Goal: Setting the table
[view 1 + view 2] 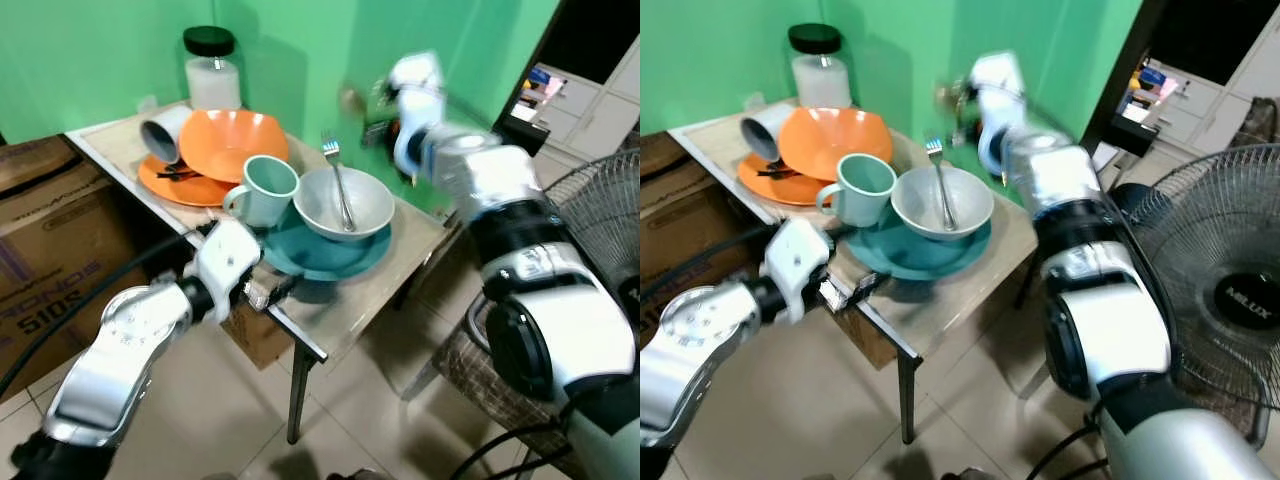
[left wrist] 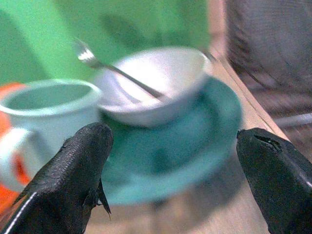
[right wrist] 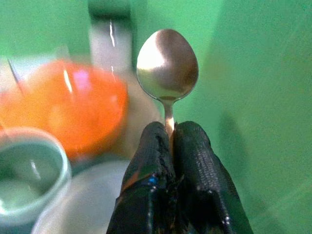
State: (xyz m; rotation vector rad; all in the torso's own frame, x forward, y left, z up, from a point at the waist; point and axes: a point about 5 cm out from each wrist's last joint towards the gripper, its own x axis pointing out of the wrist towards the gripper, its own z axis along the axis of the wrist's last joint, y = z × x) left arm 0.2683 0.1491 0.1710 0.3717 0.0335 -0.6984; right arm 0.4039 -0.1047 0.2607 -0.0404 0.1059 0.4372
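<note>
Two hands are in play here, and they sit on opposite sides of the dishes. The right hand (image 3: 170, 146) is pinched tight on a spoon (image 3: 167, 63), held up in the air over the far edge of the tabletop (image 1: 395, 265), with the spoon's bowl sticking straight out past the fingertips, so its long axis runs in line with the fingers. Below it and toward the near edge sits the white bowl (image 1: 345, 205) with a fork (image 1: 338, 180) in it, stacked on the teal plate (image 1: 320, 255). My guess is the spoon goes down beside that plate. The left hand (image 2: 170, 185) is spread wide at the near edge, right by the plate and the mug (image 1: 265, 190), gripping nothing.
</note>
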